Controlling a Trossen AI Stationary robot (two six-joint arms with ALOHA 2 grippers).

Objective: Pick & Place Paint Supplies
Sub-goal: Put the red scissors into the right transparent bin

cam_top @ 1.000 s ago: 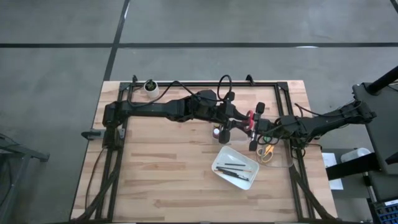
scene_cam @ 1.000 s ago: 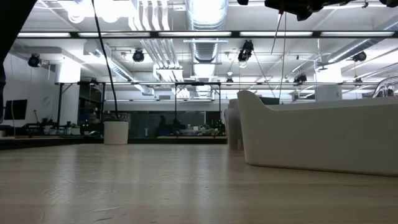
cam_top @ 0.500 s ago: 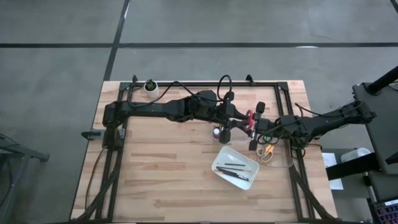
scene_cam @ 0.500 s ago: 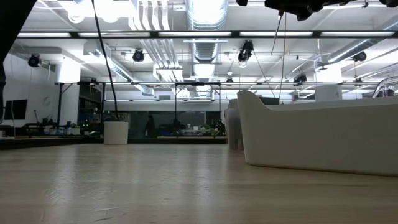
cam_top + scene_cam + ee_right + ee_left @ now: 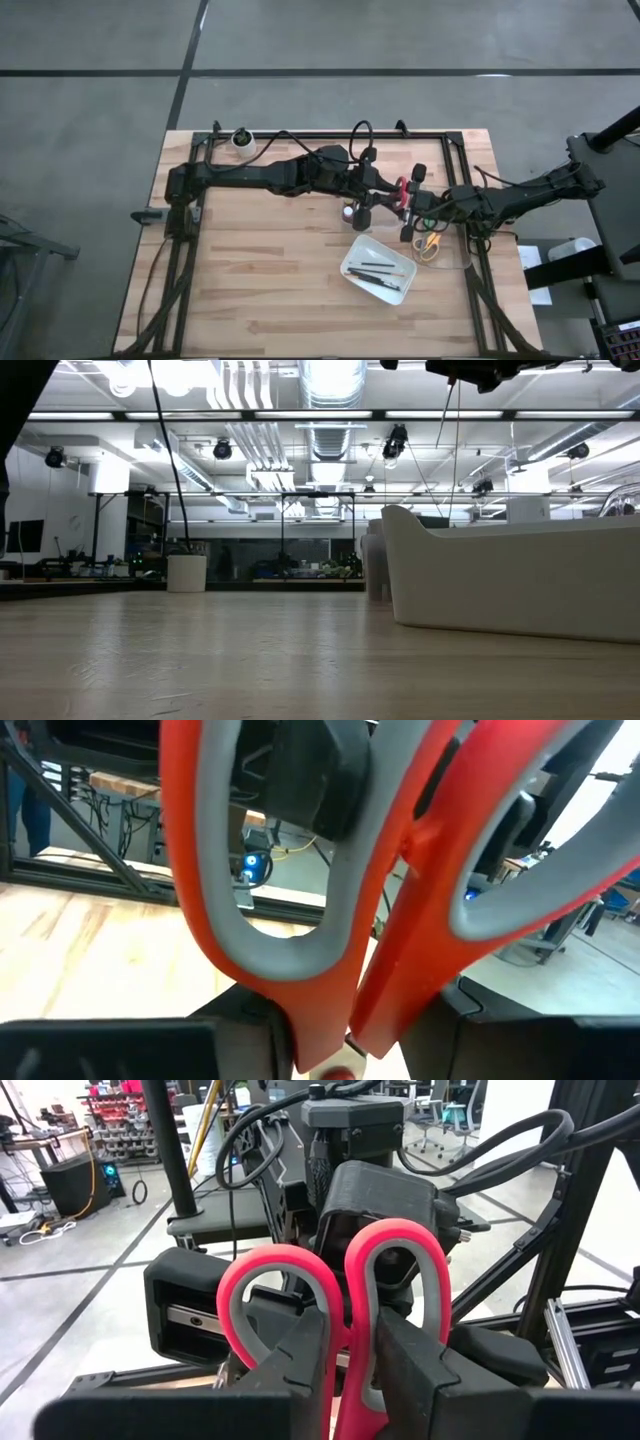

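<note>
High view first: both arms meet above the wooden surface point(image 5: 260, 270), a bit toward 2 o'clock from its middle. The left pincer point(image 5: 392, 193) and the right pincer point(image 5: 412, 203) sit almost nose to nose with the red-handled scissors point(image 5: 402, 187) between them. From up here the scissors are just a small red spot, so I can't read the long axis. Just toward 5 o'clock from them lie yellow-handled scissors point(image 5: 431, 241), near the surface's 3 o'clock edge. The white tray point(image 5: 353, 262) sits toward 5 o'clock of centre, with thin dark brushes point(image 5: 378, 271) lying in it, their long axes running roughly 9 to 3 with a slight tilt. A small white cup point(image 5: 241, 137) stands at the far 11 o'clock corner.

Low view: only the tray's wall point(image 5: 500, 585) at 3 o'clock and the cup point(image 5: 186, 572) far back; no pincer shows clearly.

Left wrist view: the left pincer point(image 5: 348, 1355) is clamped on the red scissors point(image 5: 335, 1295) at the two finger loops, which stand upright.

Right wrist view: the scissors point(image 5: 330, 870) fill the picture, loops up, the pivot end down between the right pincer's point(image 5: 320, 1040) fingers. Can't tell whether it's gripping or just parted around them.
</note>
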